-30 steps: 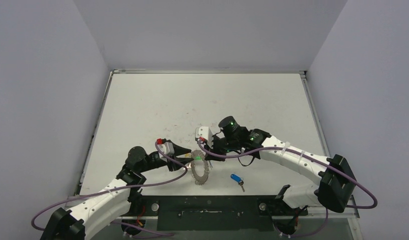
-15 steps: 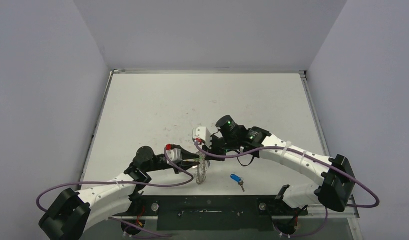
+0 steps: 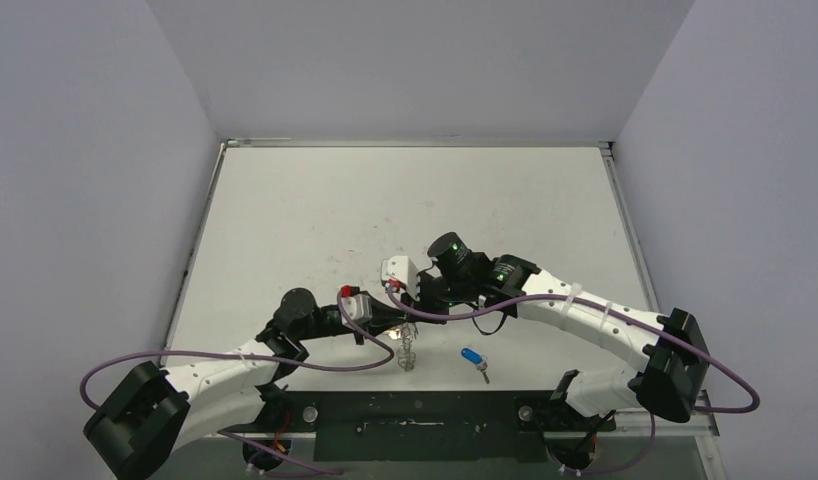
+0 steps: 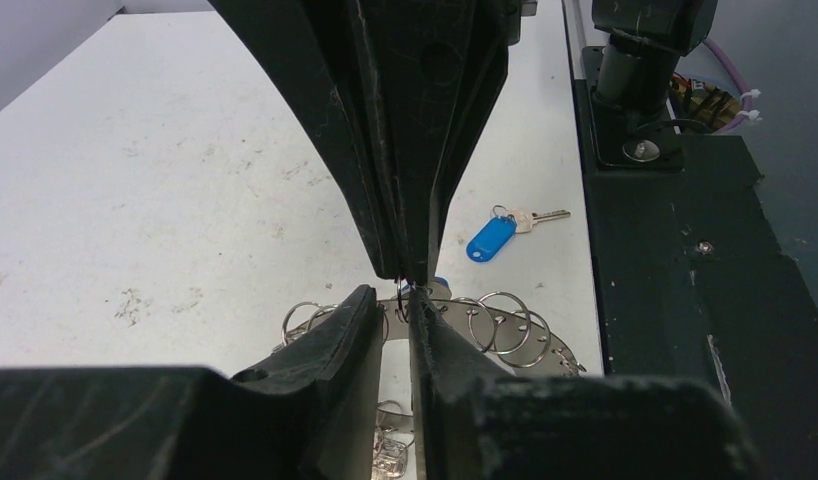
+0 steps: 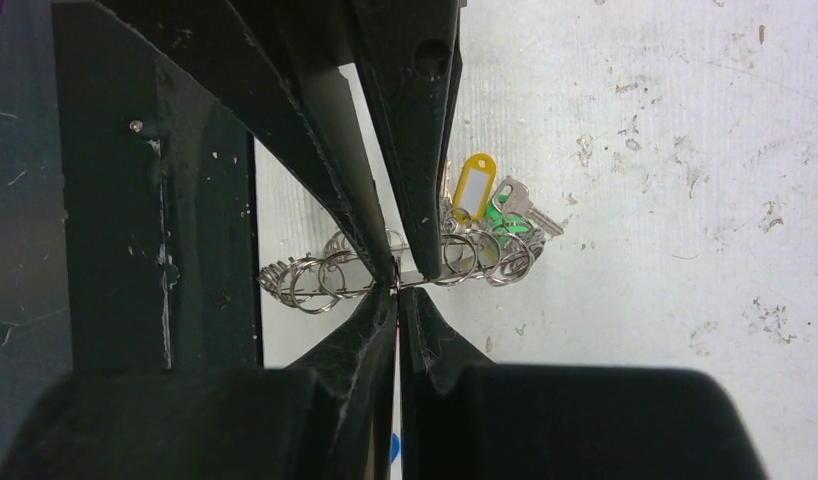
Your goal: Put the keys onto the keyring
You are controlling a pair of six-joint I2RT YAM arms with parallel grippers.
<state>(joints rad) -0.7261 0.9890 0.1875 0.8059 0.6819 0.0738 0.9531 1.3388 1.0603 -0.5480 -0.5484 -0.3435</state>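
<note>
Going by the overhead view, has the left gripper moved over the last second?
Yes. The left gripper has slid rightward, ending closer to the loose silver key with a blue oval plastic tag, which has stayed put.

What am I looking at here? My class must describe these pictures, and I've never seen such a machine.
Two robot arms are bolted at the near edge of a white table, each ending in a two-finger gripper. The wide picture looks down from above and behind them; the other two come from cameras on the wrists, looking along each arm's own fingers. The right gripper is shut on the keyring, a large metal ring edged with wire loops, holding it up on edge. The left gripper has its fingers nearly together at the ring; whether it grips is unclear. A blue-tagged key lies loose on the table. A yellow-tagged key and a green-tagged key sit at the ring's loops.
</note>
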